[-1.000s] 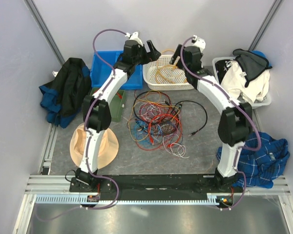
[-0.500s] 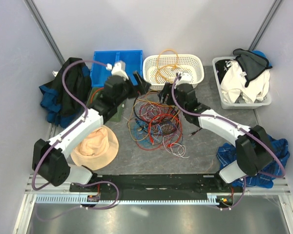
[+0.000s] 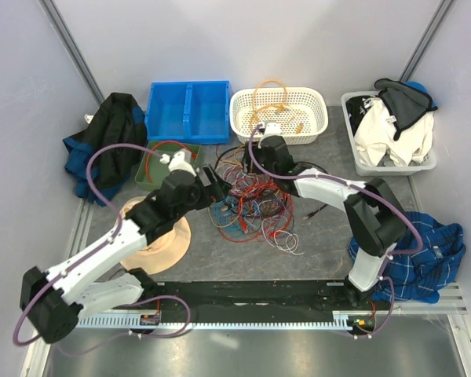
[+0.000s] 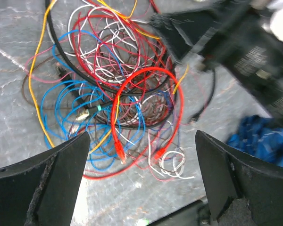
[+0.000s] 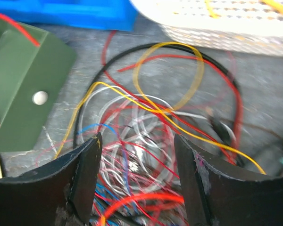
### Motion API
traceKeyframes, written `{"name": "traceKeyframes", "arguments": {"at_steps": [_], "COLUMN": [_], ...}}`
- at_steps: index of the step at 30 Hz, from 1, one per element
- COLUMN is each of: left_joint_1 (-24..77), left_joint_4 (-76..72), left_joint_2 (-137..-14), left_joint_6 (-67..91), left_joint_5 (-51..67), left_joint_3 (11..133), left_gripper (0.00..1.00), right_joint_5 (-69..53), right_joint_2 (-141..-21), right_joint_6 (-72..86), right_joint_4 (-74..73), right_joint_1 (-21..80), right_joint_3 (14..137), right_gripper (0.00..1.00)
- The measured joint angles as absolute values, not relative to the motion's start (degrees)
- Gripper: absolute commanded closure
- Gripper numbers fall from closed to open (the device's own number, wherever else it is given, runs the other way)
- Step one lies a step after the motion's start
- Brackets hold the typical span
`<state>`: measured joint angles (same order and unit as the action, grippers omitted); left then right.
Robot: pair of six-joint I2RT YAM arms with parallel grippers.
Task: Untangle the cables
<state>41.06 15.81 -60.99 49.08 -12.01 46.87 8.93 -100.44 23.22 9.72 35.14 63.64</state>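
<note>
Nearest you, a tan hat point(image 3: 153, 236) lies at the lower left of the grey surface point(image 3: 322, 243) and a plaid cloth point(image 3: 424, 251) at the lower right.

Between them, mid-frame in the top view, sit the cables point(image 3: 251, 206). They form one loose, roughly round heap of thin red, blue, white, yellow and black wires, a little longer near-to-far than across. White strands trail out at its lower right. A black cable point(image 3: 330, 184) arcs off to the right, and its free end points back toward the lower left.

Your left fingers point(image 4: 52, 183) are spread wide and hold nothing. They show at the bottom corners of the left wrist view, with the heap lying in the gap above them. A red loop point(image 4: 146, 108) fills the middle there, its long axis running up and down the frame. Blue loops point(image 4: 70, 108) lie to its left, a yellow strand point(image 4: 35, 80) runs down the left edge, and a small white coil point(image 4: 172, 162) sits at the bottom.

Your right fingers point(image 5: 82, 179) stand apart over the far side of the heap. Red and white wires cross the gap between them, but blur hides whether any wire touches a finger. Above the gap a yellow loop point(image 5: 170, 75) lies flat.

A green box point(image 5: 23, 80) sits at the left. Farther back are a blue bin point(image 3: 188, 110) and a white basket point(image 3: 298, 129) with an orange cable point(image 3: 271, 98) in it.
</note>
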Motion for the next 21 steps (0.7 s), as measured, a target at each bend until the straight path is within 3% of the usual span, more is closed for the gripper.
{"name": "traceKeyframes", "arguments": {"at_steps": [8,21], "left_joint_1": [41.0,41.0], "left_joint_4": [20.3,22.8], "left_joint_2": [-48.1,-47.4], "left_joint_6": [53.7,54.2], "left_joint_5": [-15.6,-15.6], "left_joint_3": [38.8,35.4], "left_gripper": [0.00,0.00], "right_joint_5": [9.2,17.1], "right_joint_2": [-110.3,-124.6], "right_joint_6": [19.0,10.2], "right_joint_4": [7.8,3.4], "right_joint_1": [39.3,39.9], "right_joint_3": [74.1,87.0], "right_gripper": [0.32,0.36]}}
